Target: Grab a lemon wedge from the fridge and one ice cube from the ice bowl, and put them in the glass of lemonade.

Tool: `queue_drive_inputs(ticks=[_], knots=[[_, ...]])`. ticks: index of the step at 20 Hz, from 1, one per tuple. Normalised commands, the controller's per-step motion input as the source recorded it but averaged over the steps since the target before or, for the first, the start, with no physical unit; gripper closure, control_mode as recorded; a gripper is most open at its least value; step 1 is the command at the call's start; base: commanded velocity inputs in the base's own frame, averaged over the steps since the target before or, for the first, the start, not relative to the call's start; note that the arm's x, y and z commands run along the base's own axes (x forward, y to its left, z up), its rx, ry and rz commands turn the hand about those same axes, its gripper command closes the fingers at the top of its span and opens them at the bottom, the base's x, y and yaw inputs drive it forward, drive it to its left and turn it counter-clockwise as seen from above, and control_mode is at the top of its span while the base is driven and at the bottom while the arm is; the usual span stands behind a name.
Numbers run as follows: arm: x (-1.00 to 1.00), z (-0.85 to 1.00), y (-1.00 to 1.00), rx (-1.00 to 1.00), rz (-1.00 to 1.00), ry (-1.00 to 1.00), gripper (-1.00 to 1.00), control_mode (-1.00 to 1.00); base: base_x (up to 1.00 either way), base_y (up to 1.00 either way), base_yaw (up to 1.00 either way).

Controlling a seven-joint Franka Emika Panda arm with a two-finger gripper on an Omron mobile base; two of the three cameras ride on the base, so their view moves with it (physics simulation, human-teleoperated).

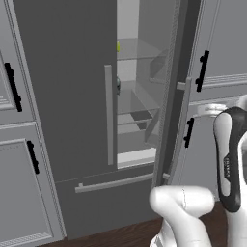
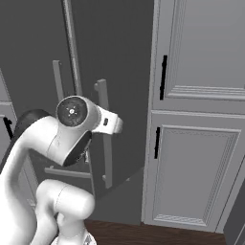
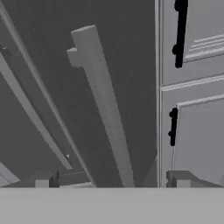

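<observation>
Presently fridge point(image 1: 72, 96) door ajar; gripper point(image 3: 113, 179) jaws apart, short of bar handle point(image 3: 103, 109). Lemon wedge point(image 1: 118, 47): tiny, light, likely slippery; pinch flat sides.

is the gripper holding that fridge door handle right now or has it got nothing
Nothing is held. In the hand view the gripper is open, its fingertips still short of the bar handle of the fridge.

Panelled grey cabinets point(image 2: 201, 119) at three o'clock in the right base view, black handles point(image 2: 164, 76) at their left edges, more grey cabinet doors point(image 1: 19, 193) at nine o'clock in the left base view, dark wooden floor point(image 2: 158, 235) at six o'clock
</observation>
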Motion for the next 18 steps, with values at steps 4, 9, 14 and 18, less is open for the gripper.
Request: queue_drive_inputs(ticks=[4, 9, 14, 18], knots=[[-0.25, 0.41, 1.0, -0.51, 0.04, 0.26, -1.0, -1.0, 0.0, 0.0, 0.0], [0.01, -0.03, 1.0, -0.52, 0.0, 0.18, -1.0, -1.0, 0.0, 0.0, 0.0], [0.32, -0.3, 0.68, -0.28, 0.0, 0.01, -1.0, -1.0, 0.0, 0.0, 0.0], [0.77, 0.0, 0.47, -0.34, 0.0, 0.09, -1.0, -1.0, 0.0, 0.0, 0.0]])
